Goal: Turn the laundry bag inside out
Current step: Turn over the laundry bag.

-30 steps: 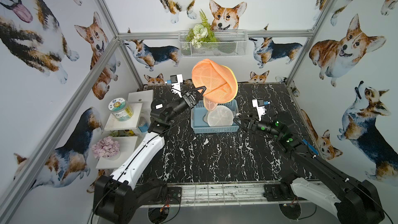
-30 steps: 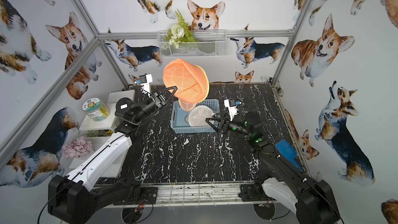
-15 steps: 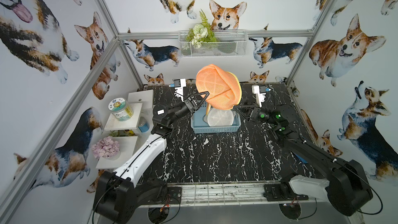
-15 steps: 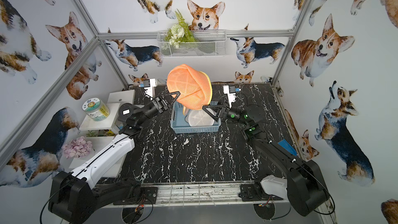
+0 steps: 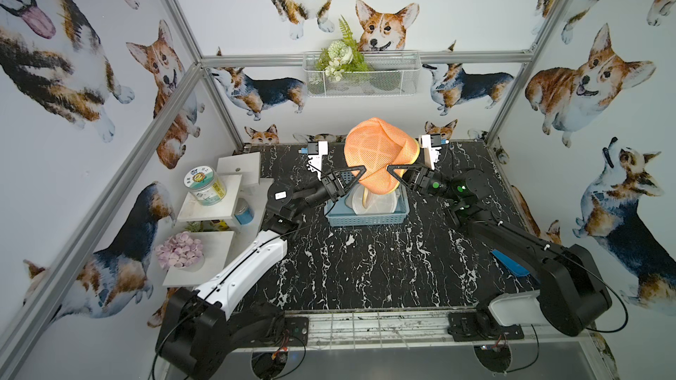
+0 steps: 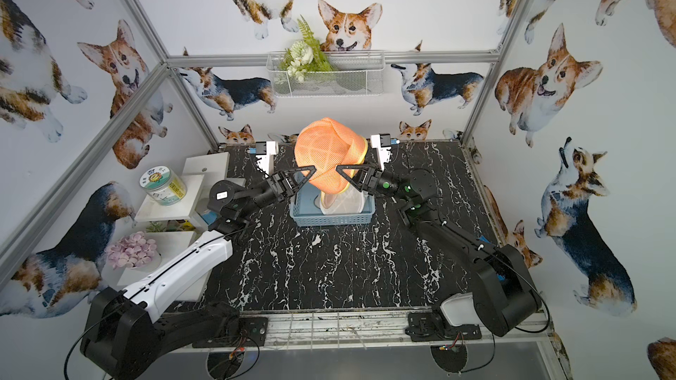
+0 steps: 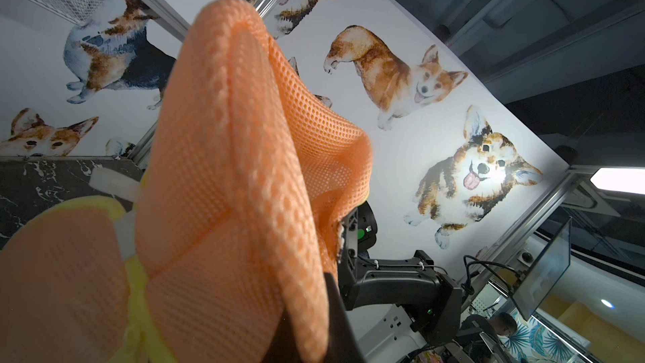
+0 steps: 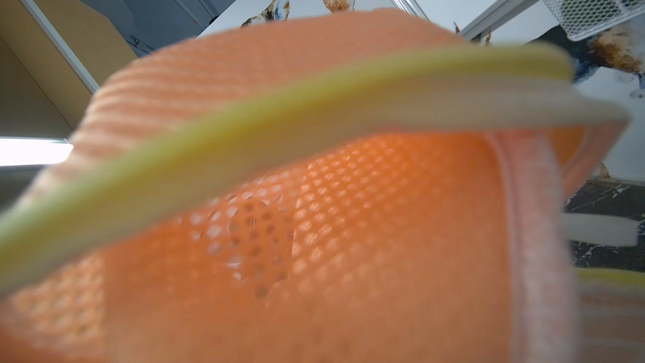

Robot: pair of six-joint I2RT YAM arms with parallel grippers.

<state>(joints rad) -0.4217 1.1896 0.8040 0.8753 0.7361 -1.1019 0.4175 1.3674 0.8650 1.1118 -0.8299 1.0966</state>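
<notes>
Left claw (image 5: 361, 171) is pinched together on the orange mesh laundry bag (image 5: 378, 155) and holds it off the table. The bag balloons up and over from that tip toward the right claw (image 5: 391, 169), so it sits between the two claws in both top views. The right claw tip is buried in fabric at the bag's opposite lower edge. Its jaws are hidden, so I can't tell if they're apart or gripping. The blue basket (image 5: 365, 218) is directly below both tips, with a white mesh bag (image 5: 378, 203) inside. An orange flap dangles from the held bag down into it. In the right wrist view, blurred mesh and yellow trim (image 8: 244, 127) sit right up against the claw.
</notes>
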